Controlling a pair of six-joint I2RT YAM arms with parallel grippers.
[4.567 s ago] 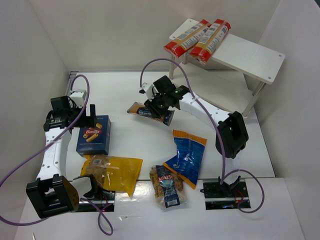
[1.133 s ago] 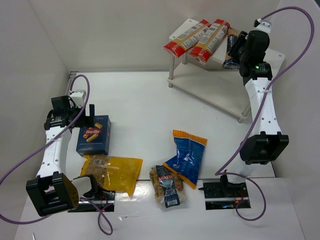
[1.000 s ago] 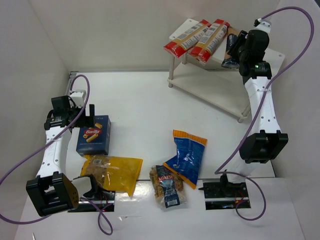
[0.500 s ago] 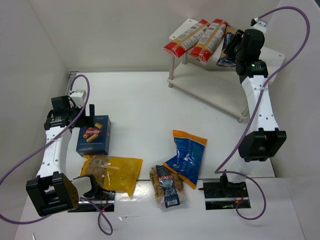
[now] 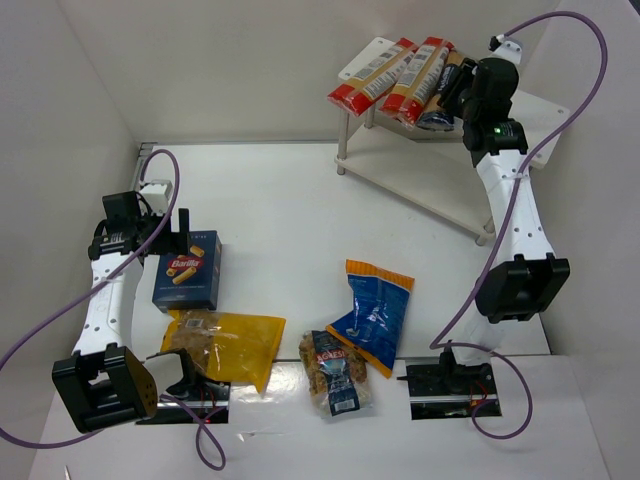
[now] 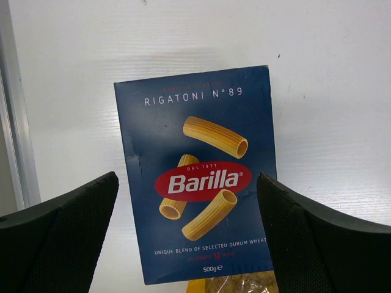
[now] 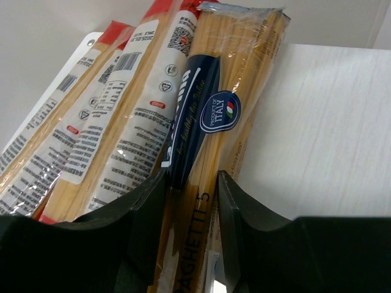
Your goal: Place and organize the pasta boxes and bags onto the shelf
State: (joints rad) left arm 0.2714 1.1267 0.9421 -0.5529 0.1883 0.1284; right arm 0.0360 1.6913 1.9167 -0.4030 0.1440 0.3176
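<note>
The tan-and-navy pack's (image 7: pixel 244 122) near end is hidden between the right pincer's (image 7: pixel 190 180) fingers — the left wrist view cuts the yellow bag (image 6: pixel 235 285) to a sliver.

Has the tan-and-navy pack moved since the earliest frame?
Yes: the tan-and-navy pack went from the table onto the shelf, beside the two red-ended packs, right gripper holding it.

Top view high over table (image 5: pixel 280 190), left wrist close above Barilla box (image 6: pixel 198 174), right wrist low along shelf (image 7: pixel 317 122)

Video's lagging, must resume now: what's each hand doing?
Left hand: open, over the Barilla box.
Right hand: shut on the tan-and-navy pack.
</note>
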